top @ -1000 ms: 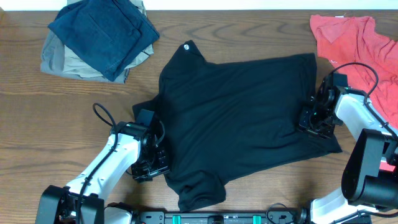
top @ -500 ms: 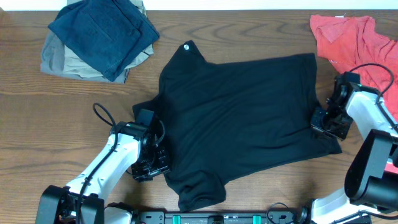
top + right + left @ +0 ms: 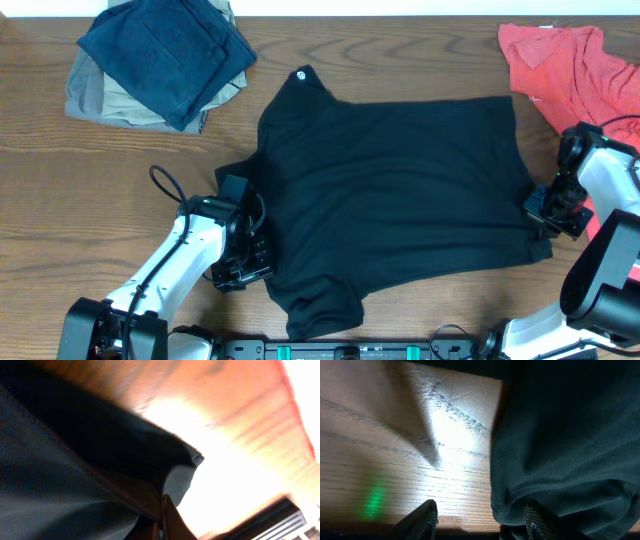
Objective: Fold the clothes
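Note:
A black T-shirt [image 3: 390,190] lies spread out in the middle of the wooden table. My left gripper [image 3: 240,266] is at the shirt's left edge, low on the table. In the left wrist view the gripper [image 3: 480,521] is open; one finger [image 3: 426,516] rests on bare wood and the other is over the shirt's folded hem [image 3: 550,460]. My right gripper [image 3: 556,212] is at the shirt's right edge. In the right wrist view the gripper [image 3: 163,505] is shut on the black hem [image 3: 100,475], which is stretched taut.
A stack of folded clothes, navy on top of khaki [image 3: 160,60], sits at the back left. A crumpled red shirt [image 3: 575,65] lies at the back right, close to my right arm. A black cable [image 3: 165,185] loops beside the left arm.
My right gripper has moved right and toward the front, drawing the shirt's right edge outward and flattening it. The left arm has not moved.

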